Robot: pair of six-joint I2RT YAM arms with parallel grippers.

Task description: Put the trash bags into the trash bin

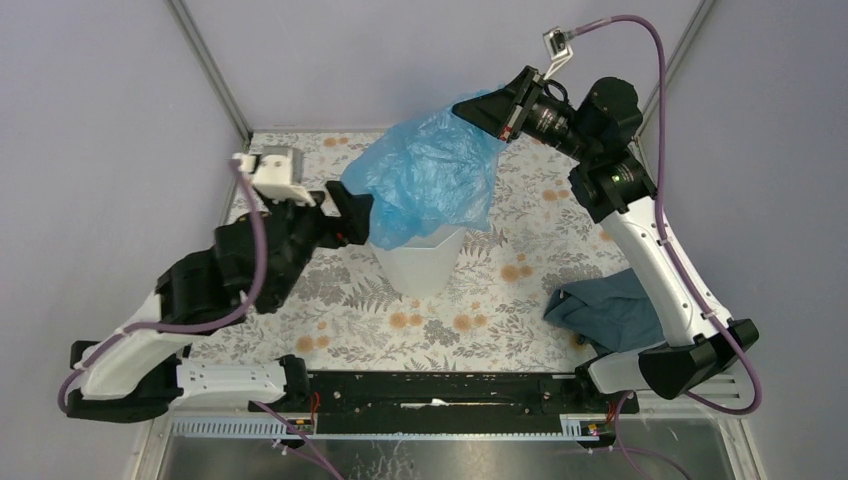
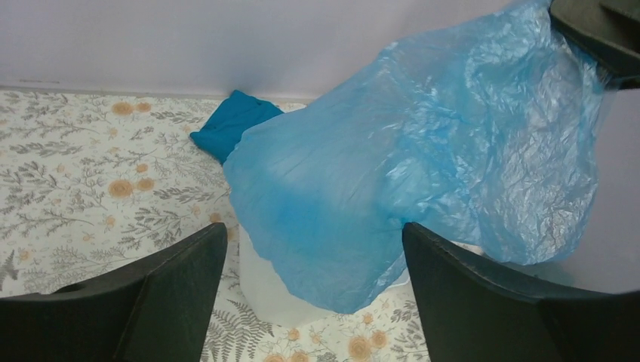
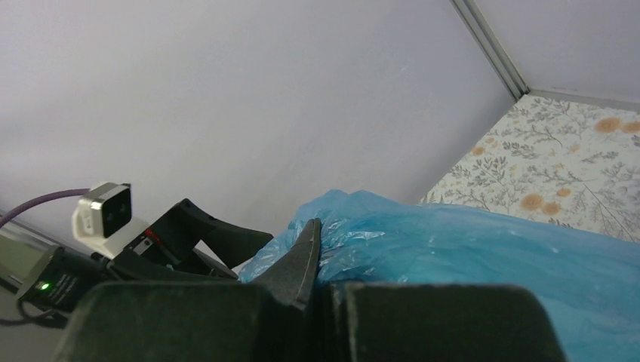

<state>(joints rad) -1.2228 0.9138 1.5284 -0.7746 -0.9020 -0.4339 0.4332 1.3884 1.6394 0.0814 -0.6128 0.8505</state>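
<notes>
Two cloths and one bin are sharing the flowered table point(image 1: 500, 310) with the arms. Nearest the bases, a grey-blue cloth point(image 1: 610, 312) is lying crumpled beside the right arm's lower link. Farther in, the trash bin point(image 1: 420, 268) is standing upright near the middle of the table, and most of its rim is hiding under blue film.

The left gripper point(image 1: 357, 218) is hovering just beside the bin's upper left side. Its fingers point(image 2: 181, 279) are standing wide apart and gripping nothing (the film is hanging just ahead of the tips).

The trash bag point(image 1: 430, 175) is hanging in the air above the bin and billowing upward. Its lower folds are dangling free above the bin rather than sitting inside.

Higher and farther back, the right gripper point(image 1: 480, 108) is pinching the bag's top corner, with its fingers closed tight on the film, and is holding that corner above the bin.

Beyond the bin in the left wrist view, a teal cloth point(image 2: 230, 124) is peeking out from behind the bag.
</notes>
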